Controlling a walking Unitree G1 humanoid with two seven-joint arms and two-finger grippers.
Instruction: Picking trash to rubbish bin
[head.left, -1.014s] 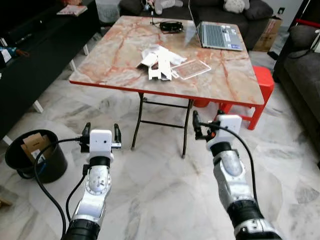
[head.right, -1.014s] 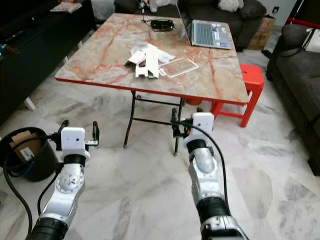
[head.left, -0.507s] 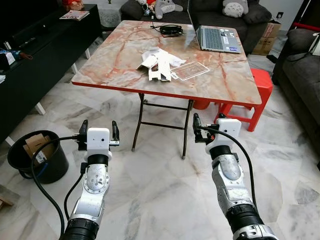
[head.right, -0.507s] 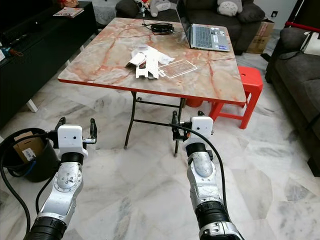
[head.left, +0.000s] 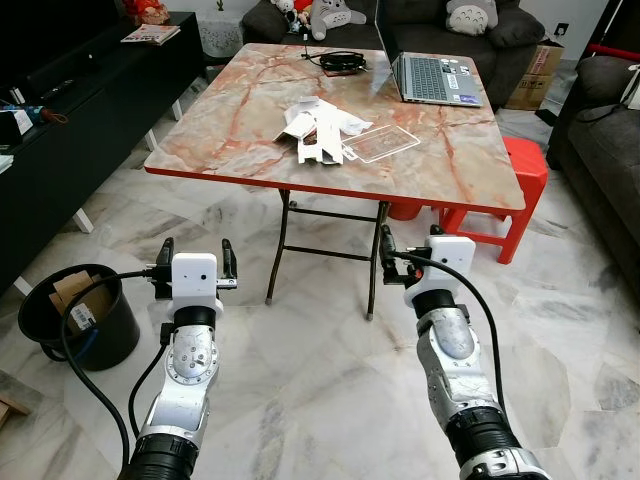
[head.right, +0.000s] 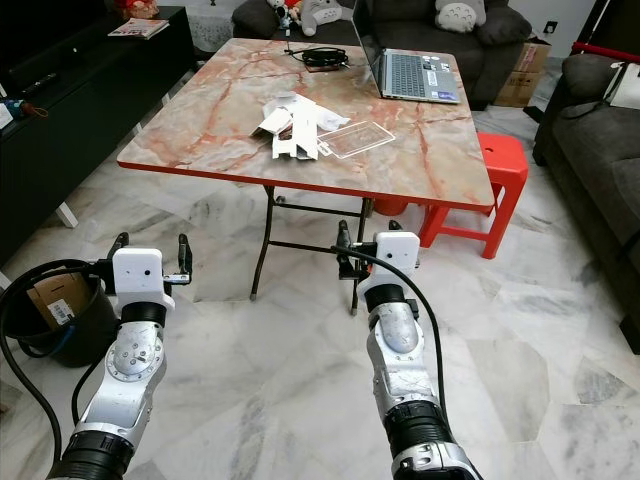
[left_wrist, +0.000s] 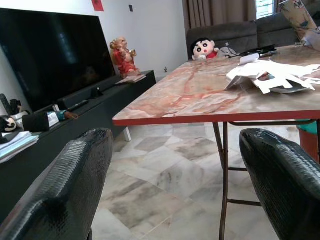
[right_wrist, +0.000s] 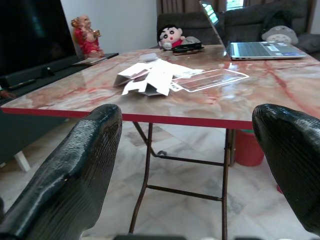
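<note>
White paper and cardboard trash (head.left: 320, 126) lies in a heap on the marble-top folding table (head.left: 250, 120), beside a clear plastic lid (head.left: 381, 144). The same heap (right_wrist: 150, 79) lies on the tabletop in the right wrist view. A black rubbish bin (head.left: 75, 312) with cardboard inside stands on the floor at my left. My left gripper (head.left: 193, 267) is open, held above the floor short of the table, right of the bin. My right gripper (head.left: 408, 251) is open too, level with the table's front legs. Neither holds anything.
An open laptop (head.left: 433, 75) and a coiled black cable (head.left: 341, 62) sit at the table's far side. A red plastic stool (head.left: 522, 180) stands right of the table, sofas (head.left: 600, 140) right and behind. A black TV cabinet (head.left: 60, 130) runs along the left. Marble floor lies before me.
The camera has tilted a little, so bin and table have shifted in the picture. Both grippers stay open and empty.
</note>
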